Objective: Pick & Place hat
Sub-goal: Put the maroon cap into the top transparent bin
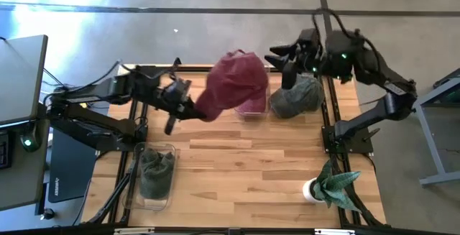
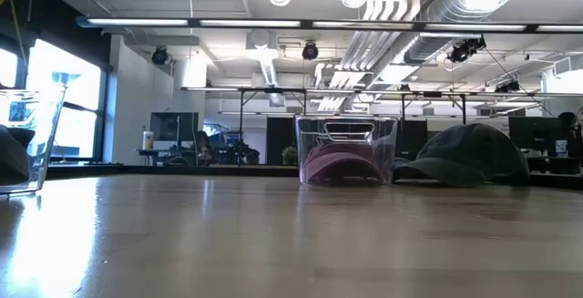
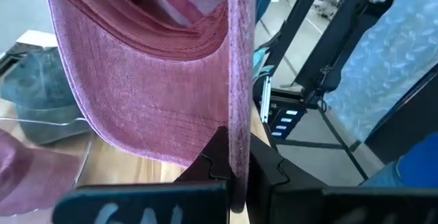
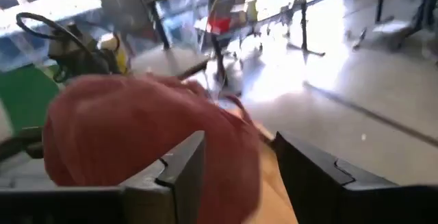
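Note:
A maroon hat (image 1: 237, 79) hangs in the air over the table's far middle, with my left gripper (image 1: 192, 109) shut on it at its left side. In the left wrist view the hat (image 3: 144, 80) spreads out ahead of the fingers. My right gripper (image 1: 282, 57) stands open just right of the hat, at the far edge. Its wrist view shows the hat (image 4: 123, 128) close ahead. Below stands a clear bin (image 2: 346, 148) with a pink hat (image 2: 342, 163) inside. My left gripper pinches the hat's brim edge (image 3: 237, 138) between its two fingers. The fingers come nearly level from the table's left. The hat is lifted clear of the table and the bin, and its crown bulges out beyond the fingers toward the right.
A dark grey-green hat (image 1: 296, 97) lies on the table right of the bin. A second clear bin (image 1: 154, 174) with a dark hat stands at the near left. A small potted plant (image 1: 330, 185) is at the near right. Bare wood lies in the middle.

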Robot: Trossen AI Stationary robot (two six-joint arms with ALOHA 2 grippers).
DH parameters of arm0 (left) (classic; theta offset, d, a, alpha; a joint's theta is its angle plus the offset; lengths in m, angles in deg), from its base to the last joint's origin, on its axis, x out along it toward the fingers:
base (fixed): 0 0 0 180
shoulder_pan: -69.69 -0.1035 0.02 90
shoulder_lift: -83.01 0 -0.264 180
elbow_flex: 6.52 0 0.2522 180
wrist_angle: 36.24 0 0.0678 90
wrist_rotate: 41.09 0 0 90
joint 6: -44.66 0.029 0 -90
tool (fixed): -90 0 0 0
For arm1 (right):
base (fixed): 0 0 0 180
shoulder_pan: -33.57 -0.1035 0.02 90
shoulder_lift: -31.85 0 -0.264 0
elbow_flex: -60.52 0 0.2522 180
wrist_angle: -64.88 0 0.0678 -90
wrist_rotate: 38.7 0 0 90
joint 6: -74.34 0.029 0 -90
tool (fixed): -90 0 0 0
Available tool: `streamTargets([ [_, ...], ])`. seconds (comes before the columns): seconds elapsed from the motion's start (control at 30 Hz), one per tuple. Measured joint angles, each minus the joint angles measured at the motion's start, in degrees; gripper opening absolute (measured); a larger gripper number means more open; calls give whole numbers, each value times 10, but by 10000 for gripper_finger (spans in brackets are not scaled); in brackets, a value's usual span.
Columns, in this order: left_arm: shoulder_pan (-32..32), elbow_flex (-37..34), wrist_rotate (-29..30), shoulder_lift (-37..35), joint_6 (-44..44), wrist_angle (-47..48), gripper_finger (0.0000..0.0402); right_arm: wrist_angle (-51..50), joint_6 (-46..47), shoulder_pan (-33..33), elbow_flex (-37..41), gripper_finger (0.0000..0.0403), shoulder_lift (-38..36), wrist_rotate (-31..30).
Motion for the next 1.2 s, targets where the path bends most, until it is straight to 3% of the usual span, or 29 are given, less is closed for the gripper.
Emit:
streamTargets([
  [0.2,-1,0,-30,48,-8,-27,4,-148,10,29,-73,110,67,175],
  [0.47,-1,-1,-127,77,9,-45,4,-126,-37,28,-41,37,95,502],
  [0.57,1,2,-181,91,24,-55,4,-100,-82,28,-33,20,98,582],
  [0.7,19,-1,-192,95,49,-55,3,-64,-74,33,-34,14,91,592],
  [0.8,37,1,-171,91,66,-71,3,-68,-46,53,-34,32,80,583],
  [1.0,49,0,-98,93,60,-78,2,-71,-63,102,-34,125,42,578],
  [1.2,47,0,-39,93,35,-78,1,-90,-209,82,-34,209,-18,496],
])
